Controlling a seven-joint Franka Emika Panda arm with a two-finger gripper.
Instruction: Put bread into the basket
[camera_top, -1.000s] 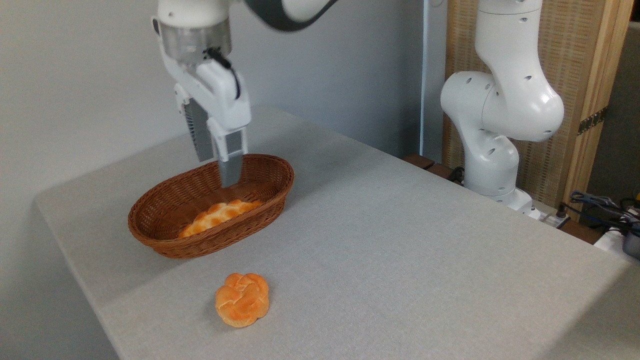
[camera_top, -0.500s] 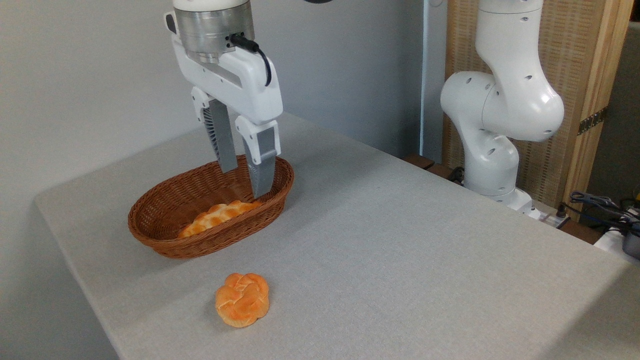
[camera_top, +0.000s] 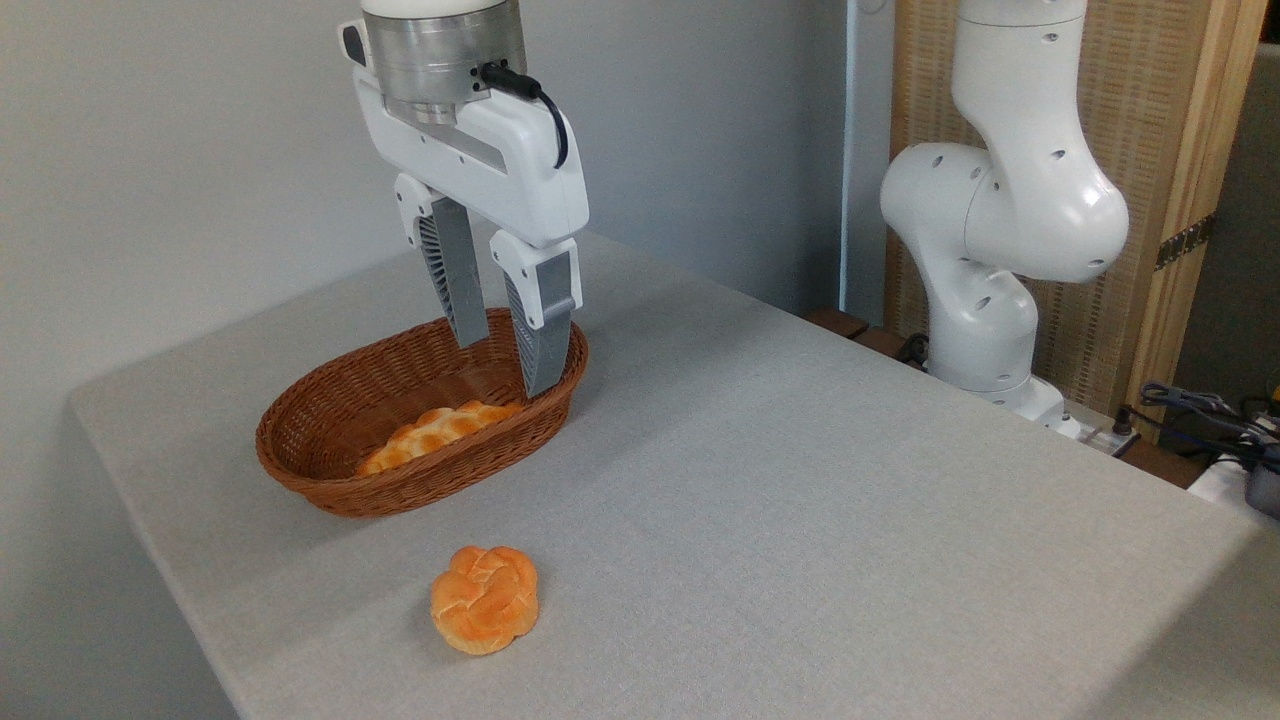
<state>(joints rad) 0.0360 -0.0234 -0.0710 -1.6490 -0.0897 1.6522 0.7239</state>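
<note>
1. Bread (camera_top: 437, 433) lies inside the basket (camera_top: 330, 480), near the table's far left corner, along its near wall.
2. My end effector (camera_top: 505, 355) has risen and swung toward the basket's right end over the last second; its fingers are parted and empty.
3. I judge the placement done; only retreat remains.
4. The round bun (camera_top: 485, 599) sits untouched nearer the front edge.
</note>
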